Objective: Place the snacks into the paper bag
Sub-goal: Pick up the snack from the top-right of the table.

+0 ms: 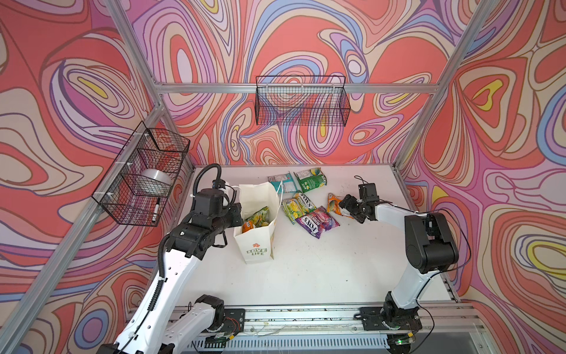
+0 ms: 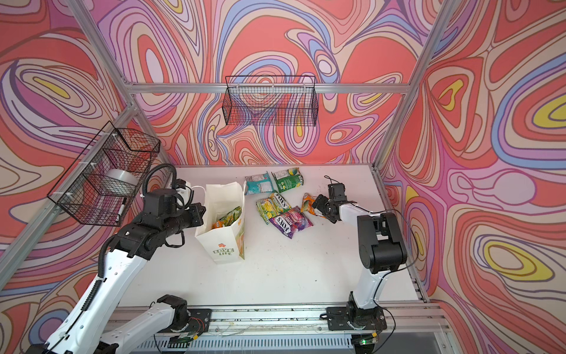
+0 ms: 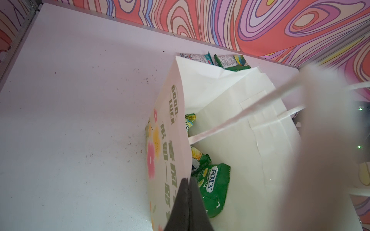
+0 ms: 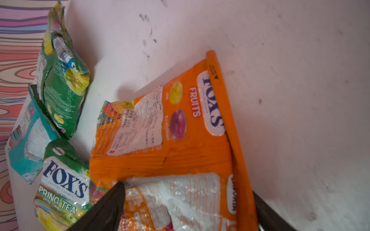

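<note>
Closest to the lens in the right wrist view, the right gripper (image 4: pixel 186 212) is sitting low over the orange packet (image 4: pixel 180 128). Its two dark fingers (image 4: pixel 106 206) are spread wide at the bottom of the frame, one on each side of the crinkled foil. They are bracketing it rather than pinching it, so I am judging that the grasp is not yet made.

In both top views that packet (image 1: pixel 333 202) is lying at the right edge of the loose cluster on the white table (image 1: pixel 306 275), right of centre. That is probably why this arm is taking it: it is the easiest one to reach. The purple packet (image 1: pixel 318 222), yellow-green packet (image 1: pixel 297 206), green packet (image 1: pixel 309 180) and teal packet (image 1: pixel 280 181) are waiting between it and the paper bag (image 1: pixel 257 242), which is standing upright left of centre.

At the bottom of the left wrist view, the left gripper (image 3: pixel 187 202) is pressed together on the bag's wall at the rim. It is apparently holding the mouth open and keeping the light bag from tipping. Several snacks (image 3: pixel 214 186) are already lying inside.
</note>
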### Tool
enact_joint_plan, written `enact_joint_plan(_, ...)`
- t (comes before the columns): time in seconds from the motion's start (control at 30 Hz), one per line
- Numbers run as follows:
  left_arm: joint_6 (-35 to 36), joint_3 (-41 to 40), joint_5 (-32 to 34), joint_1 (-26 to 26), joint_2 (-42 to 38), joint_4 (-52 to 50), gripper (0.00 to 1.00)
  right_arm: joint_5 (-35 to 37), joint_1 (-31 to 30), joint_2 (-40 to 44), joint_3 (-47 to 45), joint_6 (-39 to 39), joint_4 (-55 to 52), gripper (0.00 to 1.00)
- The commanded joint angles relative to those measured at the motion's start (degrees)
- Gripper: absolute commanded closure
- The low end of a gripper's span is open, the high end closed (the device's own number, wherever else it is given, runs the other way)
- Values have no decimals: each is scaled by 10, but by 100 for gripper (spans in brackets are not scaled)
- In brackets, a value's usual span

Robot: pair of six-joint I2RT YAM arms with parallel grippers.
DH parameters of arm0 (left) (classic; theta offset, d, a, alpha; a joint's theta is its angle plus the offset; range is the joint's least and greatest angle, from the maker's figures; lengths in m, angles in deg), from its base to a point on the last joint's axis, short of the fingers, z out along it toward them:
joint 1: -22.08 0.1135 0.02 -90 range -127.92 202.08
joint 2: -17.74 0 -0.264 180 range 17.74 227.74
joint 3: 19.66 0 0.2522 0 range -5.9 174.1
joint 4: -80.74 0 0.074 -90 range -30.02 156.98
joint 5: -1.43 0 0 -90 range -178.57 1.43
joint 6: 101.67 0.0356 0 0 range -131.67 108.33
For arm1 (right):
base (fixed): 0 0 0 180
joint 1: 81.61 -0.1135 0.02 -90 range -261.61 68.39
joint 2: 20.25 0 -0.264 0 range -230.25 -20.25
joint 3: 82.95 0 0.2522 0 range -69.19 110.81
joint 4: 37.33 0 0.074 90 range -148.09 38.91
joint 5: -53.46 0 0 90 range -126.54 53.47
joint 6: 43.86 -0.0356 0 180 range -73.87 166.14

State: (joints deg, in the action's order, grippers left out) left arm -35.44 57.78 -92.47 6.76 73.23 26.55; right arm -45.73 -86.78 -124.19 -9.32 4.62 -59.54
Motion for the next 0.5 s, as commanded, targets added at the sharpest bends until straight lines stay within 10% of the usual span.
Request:
enact_joint_plan(0.0,8,-2,-9,3,-14,31,100,-13,4,-19,-1,6,19,21)
enact_joint_plan(0.47,12,-4,-10,7,-20,35,100,-63,3,56,-85,15,85,92)
